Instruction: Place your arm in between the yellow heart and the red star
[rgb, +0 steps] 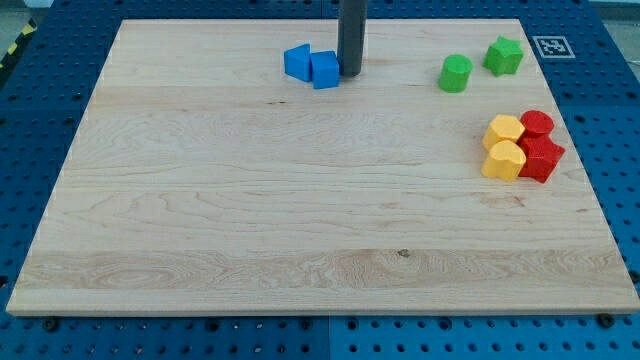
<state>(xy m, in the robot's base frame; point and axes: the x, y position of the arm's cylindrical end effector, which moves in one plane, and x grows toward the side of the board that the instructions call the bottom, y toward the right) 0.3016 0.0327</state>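
My tip (350, 72) rests on the board near the view's top, just right of a blue cube (325, 69) and touching or almost touching it. A second blue block (297, 62) sits against the cube's left side. The yellow heart (504, 160) lies at the view's right, with the red star (541, 158) touching its right side. A yellow hexagon-like block (504, 130) sits just above the heart, and a red round block (537, 124) just above the star. These four form a tight cluster far to the right of and below my tip.
A green cylinder (456, 73) and a green star (504, 55) lie at the view's top right. The wooden board (300, 220) sits on a blue pegboard table. A fiducial marker (550, 46) is at the top right corner.
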